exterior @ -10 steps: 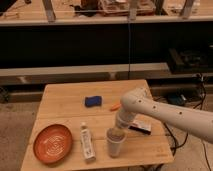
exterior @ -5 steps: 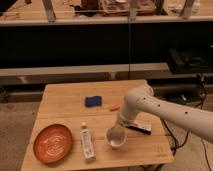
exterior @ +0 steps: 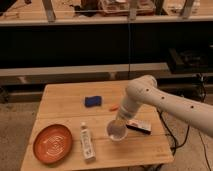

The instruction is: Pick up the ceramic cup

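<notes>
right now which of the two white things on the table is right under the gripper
The ceramic cup: short, round, directly below the gripper. The white bottle lies flat further left, beside the orange plate.

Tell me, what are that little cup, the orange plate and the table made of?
The ceramic cup, right under the gripper, looks like glazed white ceramic, smooth and pale. The orange plate seems glossy, ceramic or plastic, with ringed ridges. The table looks like light planked wood.
</notes>
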Robot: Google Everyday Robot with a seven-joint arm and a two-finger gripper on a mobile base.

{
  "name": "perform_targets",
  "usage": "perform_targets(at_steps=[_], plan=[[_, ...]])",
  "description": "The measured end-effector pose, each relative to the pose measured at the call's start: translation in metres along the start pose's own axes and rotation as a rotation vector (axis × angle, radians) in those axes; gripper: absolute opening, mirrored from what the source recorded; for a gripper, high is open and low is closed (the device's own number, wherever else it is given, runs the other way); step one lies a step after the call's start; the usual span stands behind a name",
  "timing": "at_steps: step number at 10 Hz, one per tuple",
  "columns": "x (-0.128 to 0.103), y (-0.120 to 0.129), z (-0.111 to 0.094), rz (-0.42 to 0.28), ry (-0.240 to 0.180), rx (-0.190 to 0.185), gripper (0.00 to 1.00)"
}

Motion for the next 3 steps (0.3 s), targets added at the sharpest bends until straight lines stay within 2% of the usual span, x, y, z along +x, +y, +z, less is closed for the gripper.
perform_targets(at_steps=[3], plan=[[-0.002,-0.003,-0.015,0.016,0.001,0.005,0.00]])
